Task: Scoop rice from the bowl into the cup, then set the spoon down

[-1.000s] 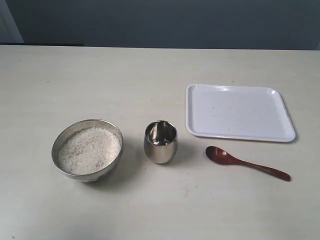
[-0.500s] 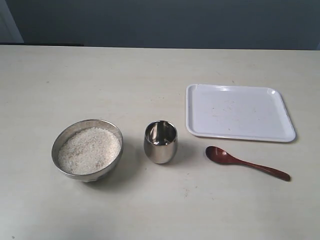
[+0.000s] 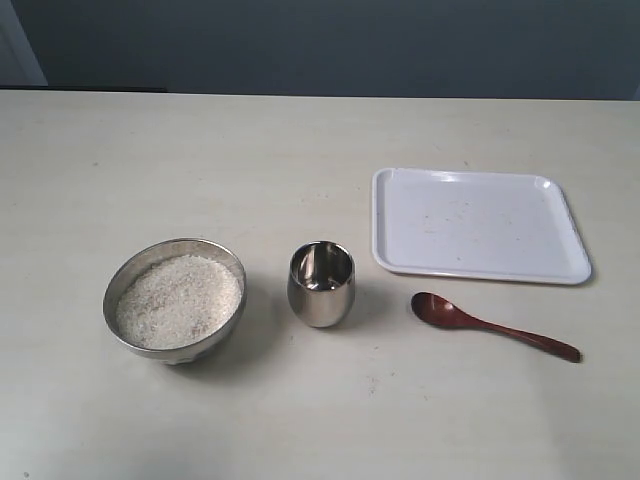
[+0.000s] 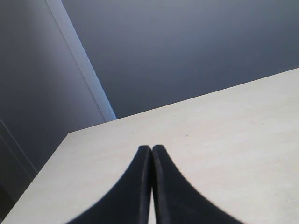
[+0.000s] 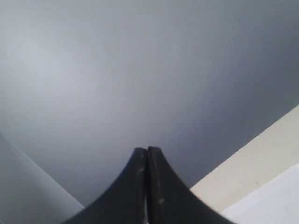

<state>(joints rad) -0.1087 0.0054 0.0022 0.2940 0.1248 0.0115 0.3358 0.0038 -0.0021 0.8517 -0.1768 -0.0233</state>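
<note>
The pale bench (image 3: 250, 150) carries four things. The bowl (image 3: 178, 352) stands left of the cup (image 3: 321, 285), the spoon (image 3: 490, 326) lies to the cup's right, and a white tray (image 3: 478, 225) sits beyond the cup, further right.

The left pincer (image 4: 151, 154) sits closed over the table (image 4: 224, 135).

1. Left claw (image 4: 151, 148): only dark tips show, in silhouette. The rest is cut by the picture's edge, and no surface detail is readable.
2. Right claw (image 5: 146, 150): tips only, soft focus, body cut off likewise.
3. White surface (image 5: 273, 200), right wrist view: blurred and clipped at the corner. Cannot tell what it is.
4. Rice (image 3: 178, 300) hides the inner floor of the bowl (image 3: 178, 242).
5. Cup (image 3: 320, 305): inside is all reflections, contents unreadable.
6. Tray (image 3: 480, 225): faint specks, too small to identify.
7. Counter (image 3: 300, 150): runs off the exterior view's left, right and near edges.
</note>
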